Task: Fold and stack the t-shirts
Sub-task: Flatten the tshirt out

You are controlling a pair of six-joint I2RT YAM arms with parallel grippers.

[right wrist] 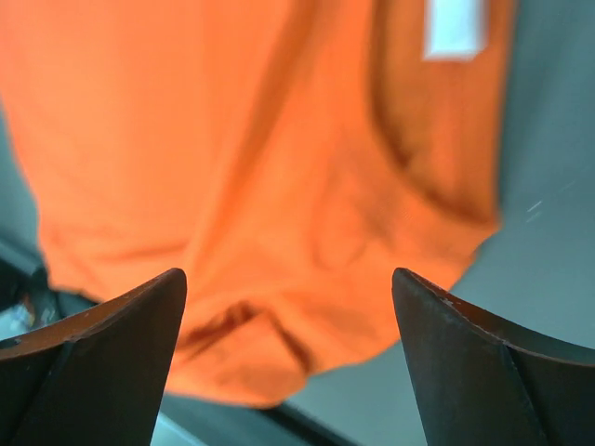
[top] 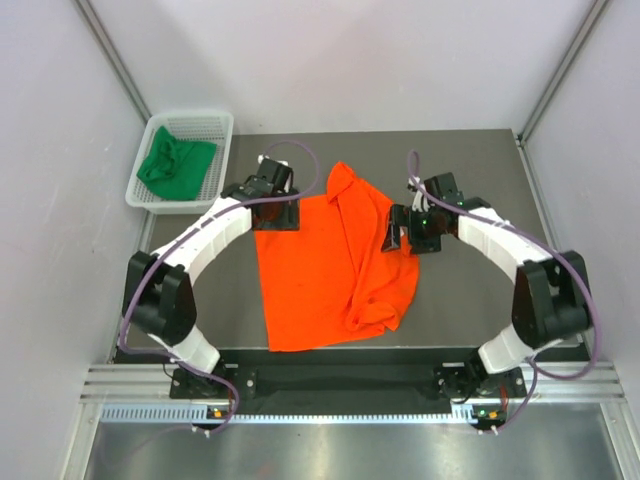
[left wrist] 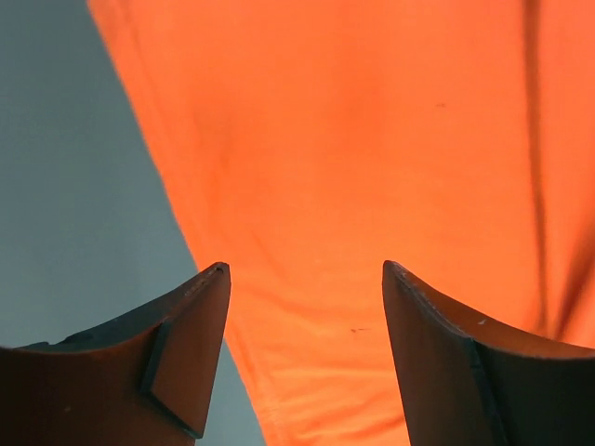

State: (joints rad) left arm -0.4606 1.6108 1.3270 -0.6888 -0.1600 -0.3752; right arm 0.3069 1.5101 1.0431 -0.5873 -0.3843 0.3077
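One orange t-shirt [top: 310, 280], one green t-shirt [top: 175, 165], one white basket [top: 190, 116] and two robot arms [top: 205, 240] [top: 500, 240].

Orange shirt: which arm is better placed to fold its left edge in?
Left, probably: the left gripper hangs open over that edge of the shirt; the right gripper is opposite.

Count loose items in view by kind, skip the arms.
T-shirts: 2 (orange t-shirt, green t-shirt)
Baskets: 1 (white basket)
Total: 3
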